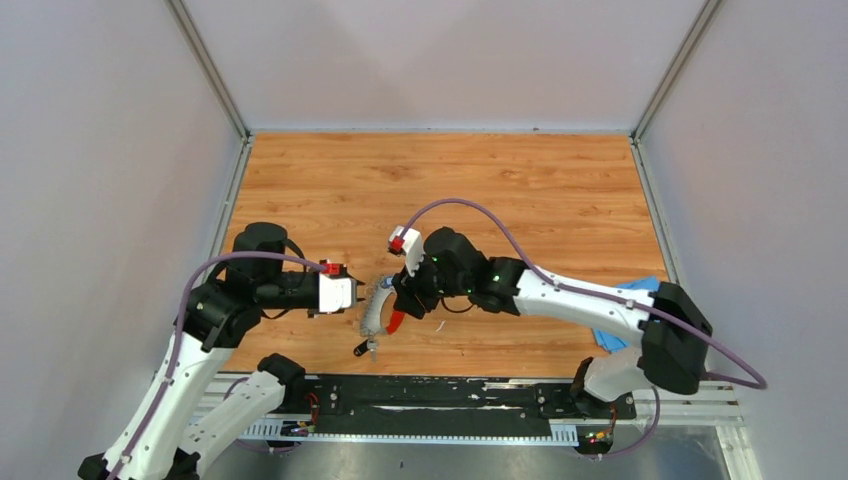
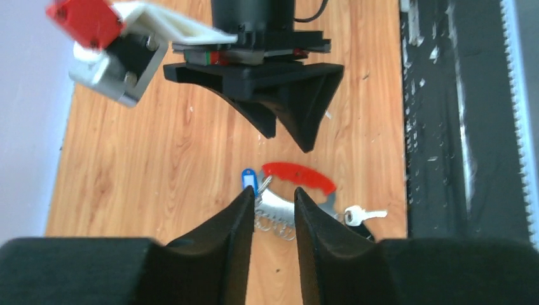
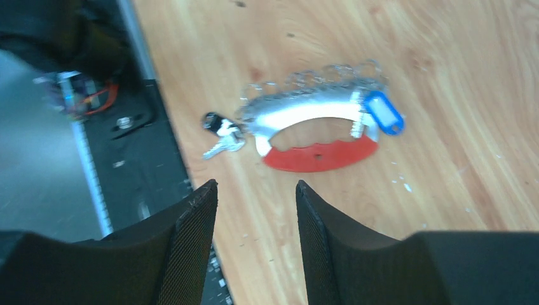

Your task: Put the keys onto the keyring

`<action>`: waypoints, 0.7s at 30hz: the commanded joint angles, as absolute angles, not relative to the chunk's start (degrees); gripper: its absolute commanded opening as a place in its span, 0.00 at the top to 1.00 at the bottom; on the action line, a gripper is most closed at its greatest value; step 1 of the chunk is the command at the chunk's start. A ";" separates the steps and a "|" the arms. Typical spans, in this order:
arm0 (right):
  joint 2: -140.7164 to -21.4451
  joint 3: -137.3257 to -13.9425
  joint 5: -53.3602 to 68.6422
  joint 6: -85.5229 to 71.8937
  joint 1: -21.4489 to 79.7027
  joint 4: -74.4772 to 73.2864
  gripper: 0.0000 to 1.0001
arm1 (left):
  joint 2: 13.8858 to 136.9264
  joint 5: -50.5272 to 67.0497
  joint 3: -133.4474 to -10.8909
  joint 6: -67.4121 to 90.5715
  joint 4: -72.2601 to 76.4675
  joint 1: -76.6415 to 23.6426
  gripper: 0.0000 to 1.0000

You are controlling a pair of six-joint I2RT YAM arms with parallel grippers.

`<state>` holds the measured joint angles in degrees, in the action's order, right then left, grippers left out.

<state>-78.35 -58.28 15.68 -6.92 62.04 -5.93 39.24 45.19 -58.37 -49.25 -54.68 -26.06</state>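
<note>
Top view: the left claw (image 1: 360, 297) and right claw (image 1: 402, 300) flank the thin red curved keyring (image 1: 377, 312) with its fan of grey metal pieces, which lies on the wooden table (image 1: 500, 200). The black-headed silvery key (image 1: 360, 349) lies just beneath them.

Left wrist: the jaws are slightly parted and empty. The keyring is just past the tips, with the blue-and-white oval-headed key (image 2: 248, 178) at its end.

Right wrist: the jaws are wide and empty, with the keyring ahead. It is probably light, stiff and slippery, so grip the flat red arc. No writing is legible.

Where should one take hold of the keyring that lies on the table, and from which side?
Probably the red curved bar of the keyring, from above, pinched across its narrow width through the opening beside the silver plate. It lies flat, and this edge carries no rings; the blue-tagged key and black-headed key sit at the ends.
</note>
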 commanded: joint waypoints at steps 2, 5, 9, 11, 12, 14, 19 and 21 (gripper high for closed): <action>-86.13 -58.07 8.27 -8.78 56.80 -0.63 0.48 | 42.33 39.34 -56.50 -51.24 -54.95 -23.91 0.55; -92.26 -60.19 8.22 -7.48 55.27 2.02 0.47 | 42.55 39.60 -54.00 -55.14 -54.93 -21.05 0.50; -97.49 -64.05 12.40 -9.84 52.58 0.26 0.47 | 42.35 35.70 -49.80 -60.84 -54.93 -20.72 0.46; -97.25 -62.15 11.93 -11.11 52.56 0.38 0.45 | 42.58 34.88 -47.19 -63.88 -54.74 -20.06 0.44; -97.07 -61.21 11.31 -12.44 52.56 0.31 0.45 | 43.21 34.95 -46.39 -64.54 -54.57 -19.82 0.43; -96.61 -59.19 11.61 -15.24 52.64 0.65 0.43 | 45.09 35.21 -45.47 -64.75 -53.34 -19.61 0.41; -96.01 -56.22 10.87 -13.53 52.99 4.90 0.39 | 48.10 36.15 -43.88 -68.18 -48.87 -19.60 0.41; -96.96 -57.78 12.05 -8.81 51.83 6.31 0.38 | 47.90 36.96 -43.58 -69.27 -48.88 -19.60 0.41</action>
<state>-97.14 -57.08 11.51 -13.65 52.84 2.13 47.99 35.73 -44.10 -64.45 -51.42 -19.97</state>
